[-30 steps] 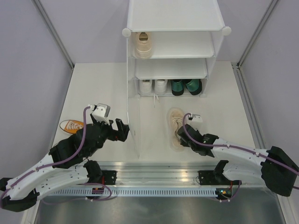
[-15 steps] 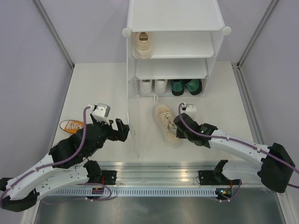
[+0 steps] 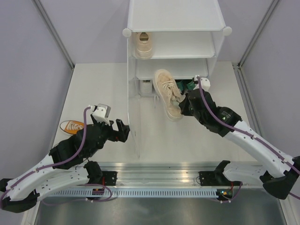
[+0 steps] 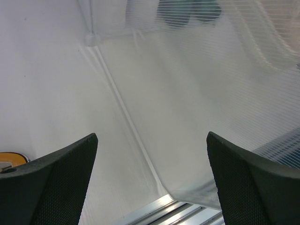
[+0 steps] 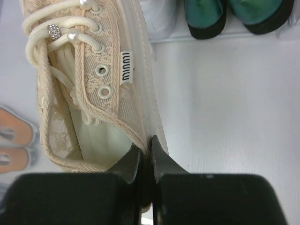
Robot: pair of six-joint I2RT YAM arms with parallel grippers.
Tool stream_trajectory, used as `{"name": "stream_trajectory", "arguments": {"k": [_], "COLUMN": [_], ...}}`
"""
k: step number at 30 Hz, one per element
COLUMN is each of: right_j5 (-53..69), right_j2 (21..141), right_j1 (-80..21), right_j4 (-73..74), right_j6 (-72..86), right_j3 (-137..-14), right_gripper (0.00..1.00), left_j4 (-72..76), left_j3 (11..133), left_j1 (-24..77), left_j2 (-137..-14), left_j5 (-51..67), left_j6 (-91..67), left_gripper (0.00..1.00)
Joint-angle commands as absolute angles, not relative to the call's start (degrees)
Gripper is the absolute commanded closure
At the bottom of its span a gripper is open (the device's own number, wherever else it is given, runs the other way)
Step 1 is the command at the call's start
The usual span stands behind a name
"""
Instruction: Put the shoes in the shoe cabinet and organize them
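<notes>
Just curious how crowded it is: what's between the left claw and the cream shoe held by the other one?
The cabinet's translucent side panel stands between left gripper and held cream sneaker; the top view shows it.

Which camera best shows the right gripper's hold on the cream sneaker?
Right wrist view: the right gripper pinches the cream sneaker by its side wall, close up. The top view shows the whole shoe before the shoe cabinet, grip hidden. Left wrist view shows nothing clear.
</notes>
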State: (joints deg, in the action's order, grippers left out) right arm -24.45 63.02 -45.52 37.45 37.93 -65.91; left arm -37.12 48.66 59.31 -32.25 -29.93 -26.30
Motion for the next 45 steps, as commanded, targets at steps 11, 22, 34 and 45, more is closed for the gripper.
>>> {"name": "stream_trajectory", "arguments": {"k": [11, 22, 34, 45], "right_j5": [-19.08, -12.39, -11.07, -11.86], "right_j2": [79.0, 93.85, 103.88, 107.66], "right_j1": [-32.53, -25.93, -25.23, -24.61], "right_j4": [36.83, 36.83, 36.83, 34.45], "right_j6": [29.27, 31.11, 33.66, 36.47], "right_j3": [-97.37, -114.59, -127.61, -130.78], "right_gripper": [0.99, 0.99, 0.99, 0.87], "left_j4": [-35.16, -35.16, -35.07, -34.89], "left_j3": [48.6, 48.52, 48.6, 48.43], "left_j1": [59.15, 59.06, 59.15, 59.06], "left_j2": [-32.08, -31.99, -31.64, -31.03], "left_j5": [-30.5, -29.71, -28.65, -28.3], "left_j6": [-24.52, -24.7, -24.79, -24.87], "left_gripper": [0.0, 0.0, 0.0, 0.0]}}
